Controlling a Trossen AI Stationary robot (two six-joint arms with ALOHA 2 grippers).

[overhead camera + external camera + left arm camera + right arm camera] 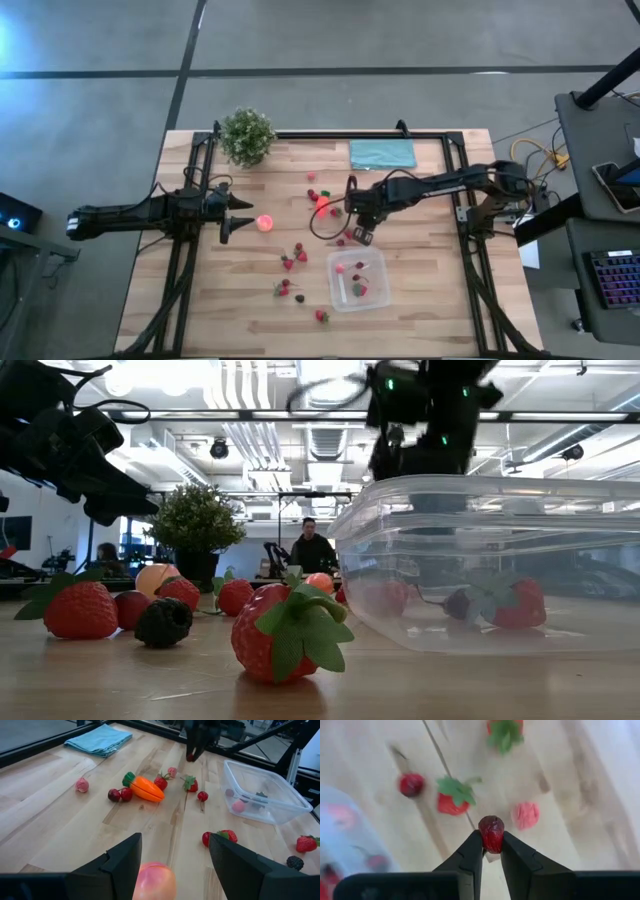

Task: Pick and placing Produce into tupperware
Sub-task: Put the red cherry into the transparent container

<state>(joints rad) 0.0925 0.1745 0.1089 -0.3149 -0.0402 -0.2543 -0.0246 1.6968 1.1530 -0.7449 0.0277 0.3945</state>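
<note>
The produce is a scatter of tiny toy pieces: red strawberries with green leafy caps (288,628), an orange carrot (145,789) with a green top, a pair of dark red cherries (120,795), a blackberry (164,621), pale pink raspberries (82,784), and a glossy pink-orange peach (265,222). The tupperware (372,262) is a clear, shallow, rounded-square tub already holding a few pieces, among them a strawberry and a pink ball. Everything sits on a pale wooden-plank desk (200,300) framed by black rails, with a small green potted plant (247,135) near its far left corner and a folded teal cloth (382,153) along the far edge; beyond lies grey floor, and the low view shows an open workshop with ceiling lights and a person (312,550) in the distance. The tub lies toward the near right of the desk, with the loose pieces spread across the middle. The right claw (491,845) hangs above the desk's middle, just beyond the tub's far corner, pinched narrow on a small dark red berry (491,832) lifted clear of the wood. The left claw (172,865) rests at the left of centre with its fingers about half open, the peach just ahead between them, untouched
</note>
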